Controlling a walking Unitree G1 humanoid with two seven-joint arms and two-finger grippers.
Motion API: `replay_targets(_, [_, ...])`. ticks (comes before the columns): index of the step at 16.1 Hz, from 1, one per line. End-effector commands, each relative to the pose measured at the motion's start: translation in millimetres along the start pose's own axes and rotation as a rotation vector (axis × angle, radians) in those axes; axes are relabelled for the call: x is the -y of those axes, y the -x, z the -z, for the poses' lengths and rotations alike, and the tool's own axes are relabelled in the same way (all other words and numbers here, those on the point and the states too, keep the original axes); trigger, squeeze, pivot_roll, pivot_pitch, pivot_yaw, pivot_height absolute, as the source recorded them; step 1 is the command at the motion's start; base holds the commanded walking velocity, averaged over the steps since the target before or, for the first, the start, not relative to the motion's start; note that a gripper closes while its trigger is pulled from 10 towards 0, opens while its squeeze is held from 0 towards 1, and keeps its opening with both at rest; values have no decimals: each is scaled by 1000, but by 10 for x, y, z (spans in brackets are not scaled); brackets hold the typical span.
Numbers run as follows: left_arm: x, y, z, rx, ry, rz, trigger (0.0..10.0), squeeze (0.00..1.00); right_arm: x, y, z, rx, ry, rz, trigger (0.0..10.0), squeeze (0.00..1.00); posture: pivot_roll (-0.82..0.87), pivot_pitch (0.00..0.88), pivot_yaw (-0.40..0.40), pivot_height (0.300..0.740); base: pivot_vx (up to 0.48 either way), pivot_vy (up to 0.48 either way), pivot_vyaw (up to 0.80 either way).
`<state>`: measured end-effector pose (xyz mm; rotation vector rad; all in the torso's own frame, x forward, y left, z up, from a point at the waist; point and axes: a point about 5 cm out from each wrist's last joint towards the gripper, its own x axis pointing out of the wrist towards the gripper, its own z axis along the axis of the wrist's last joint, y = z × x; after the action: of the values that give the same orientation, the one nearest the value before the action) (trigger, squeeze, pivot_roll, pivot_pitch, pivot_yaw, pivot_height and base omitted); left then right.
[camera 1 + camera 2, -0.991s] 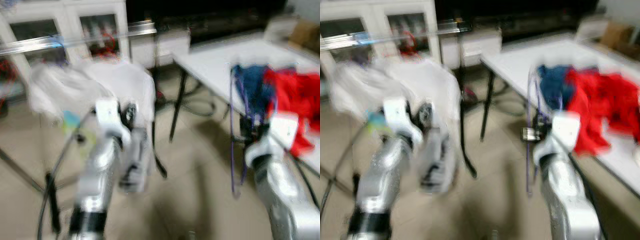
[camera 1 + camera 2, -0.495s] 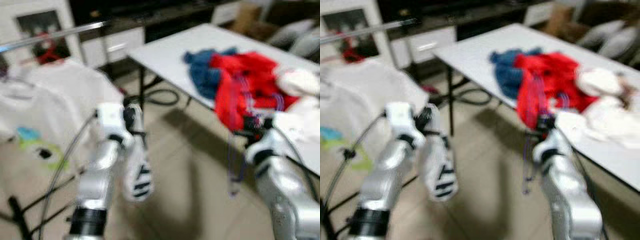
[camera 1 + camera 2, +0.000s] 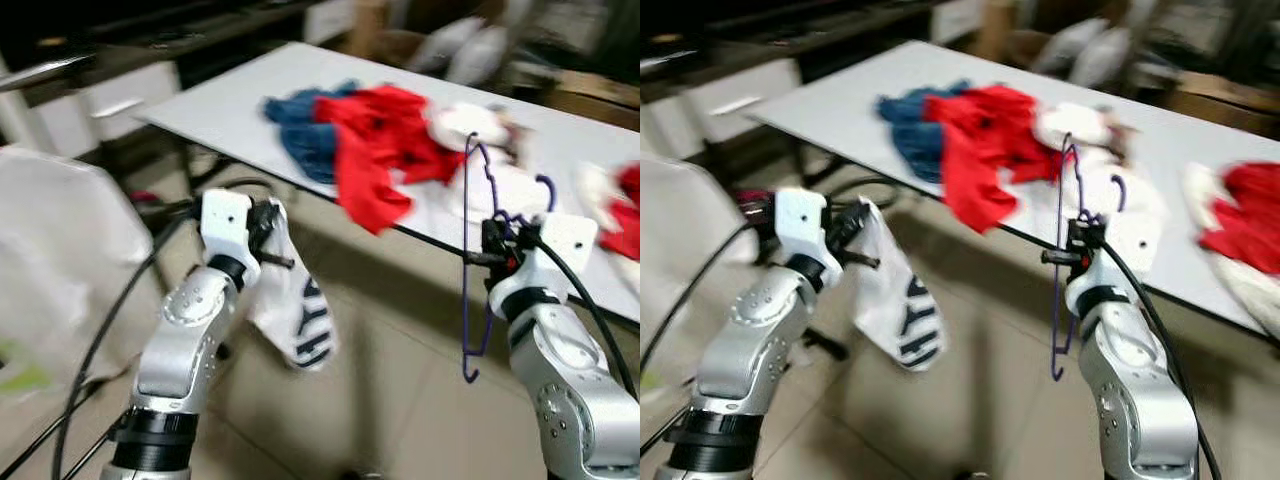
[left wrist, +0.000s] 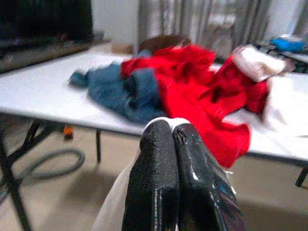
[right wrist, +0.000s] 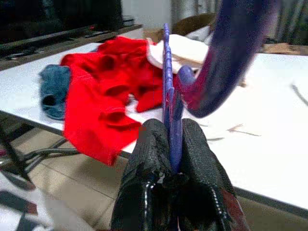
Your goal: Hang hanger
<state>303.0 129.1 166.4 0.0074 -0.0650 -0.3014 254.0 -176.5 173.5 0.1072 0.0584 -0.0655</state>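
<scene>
purple hanger [image 3: 470, 270] held upright in the right gripper [image 3: 497, 245], fingers [image 5: 149, 159] clamped on the thin wire from both sides, hook end curling up past the wrist camera and the long body reaching both above and below the gripper. gripped near the neck, probably so the hook stays free to go over a bar. carried in the air just short of the white table [image 3: 240, 100], touching nothing else.

left gripper [image 3: 268, 232] pressed fully together on the edge of a white garment [image 3: 295, 310] with dark lettering — cloth pinched between the pads [image 4: 159, 163] and left hanging beside the silver arm, likely kept high to stay off the floor.

beyond both arms, the table edge with a heap of clothes on top: a red garment [image 3: 375, 140] spilling over the near edge, a blue garment [image 3: 300, 130] beside it, a white garment pile [image 3: 470, 150] further along. at the far left, a pale blurred shirt [image 3: 55, 250], hanging as if from a rack — support unclear. tiled floor [image 3: 390, 400] underneath.

judging by this, carrying stage, hanging not yet done.
</scene>
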Motion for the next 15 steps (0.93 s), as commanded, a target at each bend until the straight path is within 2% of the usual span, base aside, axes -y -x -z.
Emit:
replay_targets(1, [25, -29, -146, 63, -14, -6, 10000, 0, -2, 11, -48, 2, -26, 7, 10000, 0, 24, 0, -13, 740, 0, 0, -788])
replay_targets(3, [23, -34, -163, 56, 14, -5, 10000, 0, -21, 7, -77, -3, -53, 4, 10000, 0, 19, 0, -5, 740, 0, 0, -788])
replay_targets(4, [36, -76, -233, 72, 27, 8, 10000, 0, -64, -41, -192, 25, -59, -5, 10000, 0, 18, 0, 0, 740, 0, 0, 0])
replay_targets(6, [33, -110, -270, 85, 23, 7, 10000, 0, -89, -63, -231, 38, -44, -14, 10000, 0, 16, 0, 5, 740, 129, 0, 0])
replay_targets(11, [-35, -211, -343, 104, 22, -6, 10000, 0, -119, -100, -217, 48, 30, -36, 10000, 0, 21, 0, -8, 740, 277, 0, 0])
replay_targets(15, [-61, -231, -381, 120, 45, -19, 10000, 0, -140, -117, -213, 47, 33, -52, 10000, 0, 21, 0, -15, 740, 277, 0, 0])
